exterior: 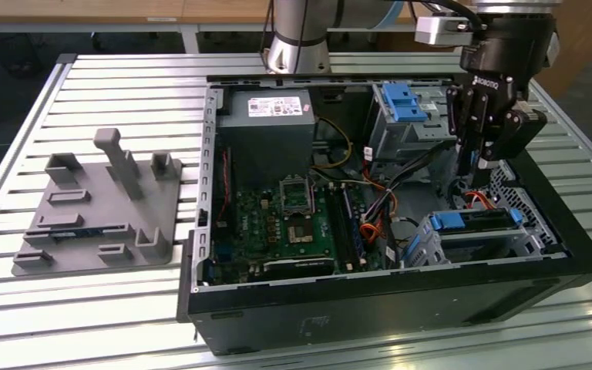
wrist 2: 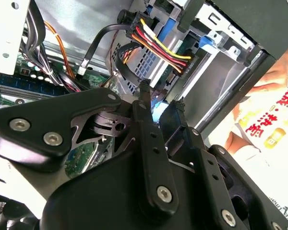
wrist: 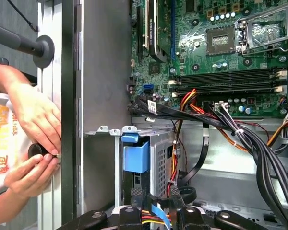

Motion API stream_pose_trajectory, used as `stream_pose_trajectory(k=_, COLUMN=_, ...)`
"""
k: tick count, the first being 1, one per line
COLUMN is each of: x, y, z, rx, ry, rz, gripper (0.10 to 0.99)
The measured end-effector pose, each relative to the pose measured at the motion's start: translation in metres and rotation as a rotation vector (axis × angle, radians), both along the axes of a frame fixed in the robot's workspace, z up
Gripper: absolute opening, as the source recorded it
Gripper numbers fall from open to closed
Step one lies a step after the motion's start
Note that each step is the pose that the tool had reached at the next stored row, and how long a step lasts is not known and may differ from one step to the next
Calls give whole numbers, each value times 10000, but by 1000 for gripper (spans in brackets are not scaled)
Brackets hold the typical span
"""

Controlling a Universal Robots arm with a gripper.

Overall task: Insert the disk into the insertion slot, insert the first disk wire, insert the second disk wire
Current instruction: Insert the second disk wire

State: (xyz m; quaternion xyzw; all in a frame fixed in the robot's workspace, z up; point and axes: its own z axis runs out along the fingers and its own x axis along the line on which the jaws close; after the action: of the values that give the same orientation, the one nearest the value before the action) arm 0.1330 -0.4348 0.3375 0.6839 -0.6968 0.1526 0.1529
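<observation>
- One slatted table [exterior: 121,77]: reaches every edge of the exterior view but the top.
- One open computer case [exterior: 378,308]: centre to lower right, walled on four sides.
- One grey fixture [exterior: 101,208]: middle left, apart from the case.
- One motherboard [exterior: 286,223]: on the case floor, with loose cables crossing the free space on its right.
- One insertion slot [exterior: 530,240] [wrist: 158,158]: lower right, close to the case's right wall.
- One disk [exterior: 471,222] [wrist: 135,155]: seated in that slot, its blue handle at the mouth.
- My pincer [exterior: 481,158] [wrist 2: 161,98] [wrist: 156,194]: one, hanging over the slot, with cables close below. It is part open.
- Two hands [wrist: 33,120]: a person's, at the case's outer wall.
</observation>
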Motion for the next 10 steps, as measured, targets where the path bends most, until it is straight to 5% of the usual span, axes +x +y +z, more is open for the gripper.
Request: stream_pose_trajectory(k=10, x=6, y=0, z=-9, rx=-120, ry=1, rz=-51, gripper=357)
